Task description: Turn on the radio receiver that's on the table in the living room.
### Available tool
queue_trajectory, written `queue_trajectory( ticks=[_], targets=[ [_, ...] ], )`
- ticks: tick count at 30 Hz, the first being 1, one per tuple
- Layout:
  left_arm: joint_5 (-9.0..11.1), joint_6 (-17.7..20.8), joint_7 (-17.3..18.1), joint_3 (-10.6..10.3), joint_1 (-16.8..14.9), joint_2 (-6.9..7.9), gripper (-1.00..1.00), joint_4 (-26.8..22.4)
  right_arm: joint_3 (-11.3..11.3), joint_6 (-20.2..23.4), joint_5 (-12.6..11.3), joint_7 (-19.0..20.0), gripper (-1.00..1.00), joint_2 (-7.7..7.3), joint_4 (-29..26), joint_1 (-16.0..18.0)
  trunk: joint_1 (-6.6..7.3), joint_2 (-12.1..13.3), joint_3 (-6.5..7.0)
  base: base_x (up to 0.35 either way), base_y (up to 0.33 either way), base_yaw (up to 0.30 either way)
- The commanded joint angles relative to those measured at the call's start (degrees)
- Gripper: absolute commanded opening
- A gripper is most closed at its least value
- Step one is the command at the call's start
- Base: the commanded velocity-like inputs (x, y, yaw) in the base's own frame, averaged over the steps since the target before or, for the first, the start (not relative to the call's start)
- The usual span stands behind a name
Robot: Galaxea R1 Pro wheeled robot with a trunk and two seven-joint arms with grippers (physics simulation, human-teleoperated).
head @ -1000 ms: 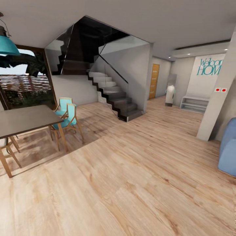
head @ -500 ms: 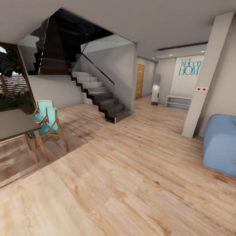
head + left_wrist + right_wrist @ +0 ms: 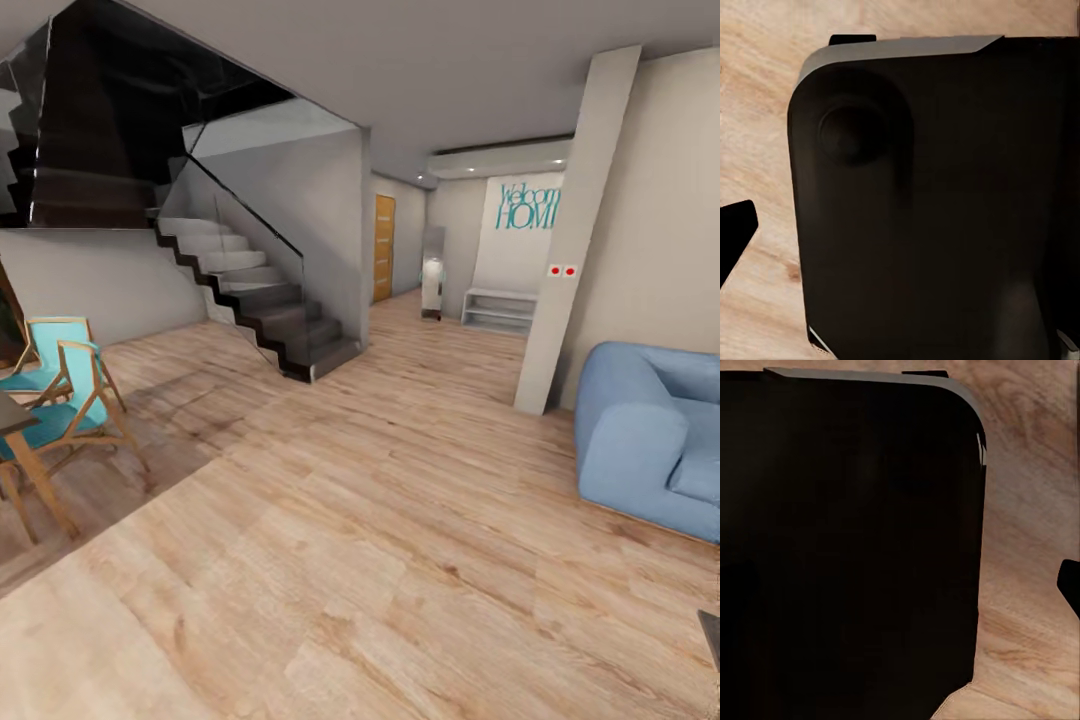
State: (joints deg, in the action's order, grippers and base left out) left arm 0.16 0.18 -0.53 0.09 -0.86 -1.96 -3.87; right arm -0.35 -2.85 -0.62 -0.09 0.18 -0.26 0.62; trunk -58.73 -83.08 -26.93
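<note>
The radio receiver and its low table are out of view. The living room's light wood plank floor (image 3: pixel 380 540) stretches ahead, and the end of the blue sofa (image 3: pixel 645 440) stands at the right. A small dark corner (image 3: pixel 712 635) pokes in at the lower right edge; I cannot tell what it is. In the left wrist view a dark robot body panel (image 3: pixel 937 202) hangs over the floor, with one dark fingertip (image 3: pixel 735 236) at the edge. The right wrist view has the same kind of dark panel (image 3: pixel 847 547) and a dark fingertip (image 3: pixel 1071 589).
A dark staircase with glass rail (image 3: pixel 260 300) rises at the left. Teal wooden chairs (image 3: pixel 60 395) stand by a dining table corner (image 3: pixel 10 415) at the far left. A beige pillar (image 3: pixel 565 240) stands beside the sofa. Behind it, a hallway holds an orange door (image 3: pixel 384 248) and a white shelf (image 3: pixel 498 308).
The whole picture has swung right, so the camera turned: stairs, chairs and dining table slid left, the window left the frame, and more of the blue sofa came in.
</note>
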Motion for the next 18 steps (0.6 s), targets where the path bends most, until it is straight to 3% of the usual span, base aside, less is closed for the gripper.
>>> queue_trajectory(
  ticks=[1, 18],
  targets=[
    [0.00, 0.00, 0.00, 0.00, 0.00, 0.01, 1.00, 0.00, 0.00, 0.01, 0.00, 0.00, 1.00, 0.00, 0.00, 0.00, 0.00, 0.00, 0.00, 0.323, 0.000, -0.259],
    [-0.07, -0.01, 0.00, 0.00, 0.01, 0.02, 1.00, 0.00, 0.00, 0.04, 0.00, 0.00, 1.00, 0.00, 0.00, 0.00, 0.00, 0.00, 0.00, 0.323, 0.000, -0.261]
  ],
)
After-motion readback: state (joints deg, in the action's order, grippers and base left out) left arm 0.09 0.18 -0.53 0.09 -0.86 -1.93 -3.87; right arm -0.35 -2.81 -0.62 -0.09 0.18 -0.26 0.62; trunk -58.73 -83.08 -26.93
